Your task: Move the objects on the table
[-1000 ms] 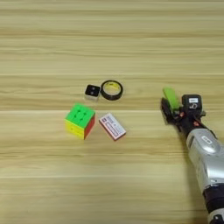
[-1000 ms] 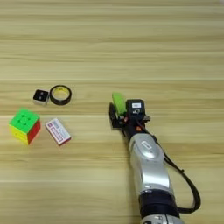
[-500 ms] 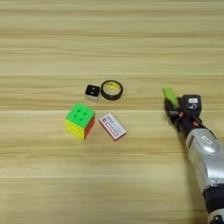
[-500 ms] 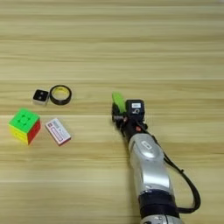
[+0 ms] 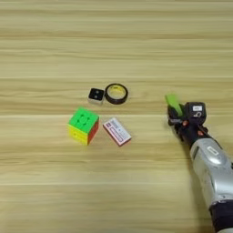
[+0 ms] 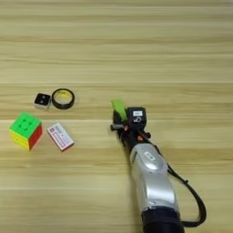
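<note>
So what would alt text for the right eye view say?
A silver robot arm's black hand is at a flat green bar on a light-wood table. To its left lie a colour cube, red-and-white box, black ring and small black-and-white block.

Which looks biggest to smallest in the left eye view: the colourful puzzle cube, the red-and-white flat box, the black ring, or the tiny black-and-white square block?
1. Colourful puzzle cube
2. Red-and-white flat box and black ring: they look about alike, so no ranking between them
3. Tiny black-and-white square block

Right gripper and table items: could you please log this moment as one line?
gripper: at green bar | cube, red-white box, black ring, small black square: grouped left, untouched
</note>
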Tool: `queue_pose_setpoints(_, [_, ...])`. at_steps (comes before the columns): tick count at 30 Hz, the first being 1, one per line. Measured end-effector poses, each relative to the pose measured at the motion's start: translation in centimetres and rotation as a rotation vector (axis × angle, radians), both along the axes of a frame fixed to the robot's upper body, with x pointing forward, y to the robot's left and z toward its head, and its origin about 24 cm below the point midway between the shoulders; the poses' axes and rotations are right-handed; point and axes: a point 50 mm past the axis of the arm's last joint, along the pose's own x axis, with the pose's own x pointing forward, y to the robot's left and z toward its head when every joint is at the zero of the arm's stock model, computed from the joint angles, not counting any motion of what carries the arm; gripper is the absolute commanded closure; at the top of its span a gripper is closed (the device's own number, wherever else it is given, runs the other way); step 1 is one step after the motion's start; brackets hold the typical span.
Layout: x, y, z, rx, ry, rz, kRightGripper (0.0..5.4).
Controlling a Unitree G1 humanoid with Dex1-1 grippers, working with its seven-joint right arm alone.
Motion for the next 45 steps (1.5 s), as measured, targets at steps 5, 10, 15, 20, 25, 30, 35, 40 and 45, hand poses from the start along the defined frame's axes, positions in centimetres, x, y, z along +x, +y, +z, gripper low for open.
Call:
queue_pose_setpoints(5, [-0.8,0.6,0.8,-0.002,-0.015,0.034,4.03])
queue_pose_setpoints(10, [-1.6,1.4,1.8,-0.004,-0.035,0.070,4.03])
queue_pose_setpoints(15, [-2.9,3.0,2.3,0.010,-0.028,0.140,4.03])
queue_pose_setpoints(20, [-3.7,4.1,2.7,0.020,-0.030,0.186,4.03])
queue_pose_setpoints(25, [-4.1,4.8,2.3,0.035,-0.007,0.222,4.03])
queue_pose_setpoints(30, [-4.3,5.5,1.9,0.043,0.009,0.246,4.03])
queue_pose_setpoints(35, [-4.5,5.8,1.4,0.049,0.034,0.258,4.03])
queue_pose_setpoints(40, [-4.7,6.1,0.8,0.053,0.058,0.268,4.03])
queue_pose_setpoints(45, [-4.7,6.3,0.7,0.055,0.055,0.272,4.03])
